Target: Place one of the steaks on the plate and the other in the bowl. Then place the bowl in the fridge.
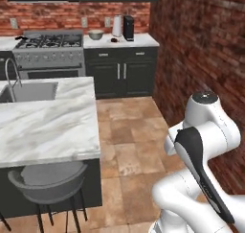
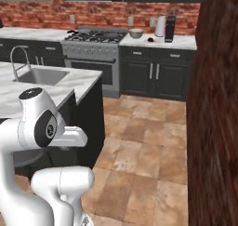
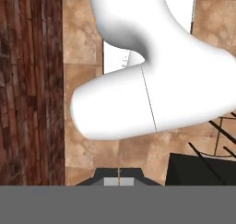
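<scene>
Fingers (image 3: 119, 180) clenched together, nothing between them, pointing down at the tile floor (image 3: 92, 34) beside the brick wall (image 3: 27, 80). Arm folded low by the base.

Bowl (image 1: 95, 34) sits on the far counter (image 1: 139, 41), right of the stove (image 1: 48, 47), near the back wall. A small dark-red spot (image 1: 114, 40) lies on that counter just right of the bowl, too small to tell what it is. A white jug (image 1: 117, 26) and a black appliance (image 1: 128, 28) stand behind it, side by side. In the right base view the bowl (image 2: 136, 33) is again between stove and jug.

Between the robot and that counter: open tile floor. To the left, an island (image 1: 48, 122) with a marble top, sink (image 1: 28, 90) and faucet (image 1: 12, 76) at its far end. A grey stool (image 1: 48, 181) is tucked under the island's near edge. The brick wall runs along the right side, close to the arm. Dark cabinets (image 1: 122, 74) stand under the far counter.
</scene>
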